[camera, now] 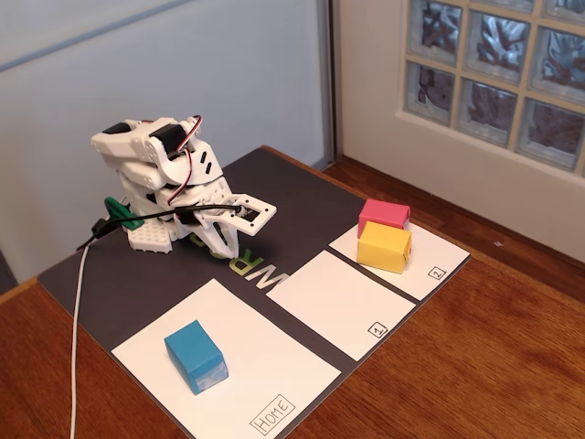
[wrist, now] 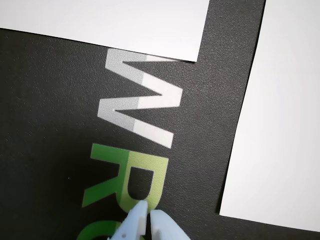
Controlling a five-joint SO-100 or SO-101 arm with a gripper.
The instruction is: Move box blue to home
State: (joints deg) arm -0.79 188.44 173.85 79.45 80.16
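Observation:
The blue box rests on the home panel, the large white sheet with a boxed "Home" label at its near corner. My gripper is far from it, tucked under the folded arm at the back of the dark mat. In the wrist view the gripper hangs just above the mat's green and white lettering. Its jaws are shut with nothing between them. The box does not show in the wrist view.
A yellow block and a pink-red block sit together on panel "2". Panel "1" lies between it and home. A white cable runs down the left. Two white panel edges show in the wrist view.

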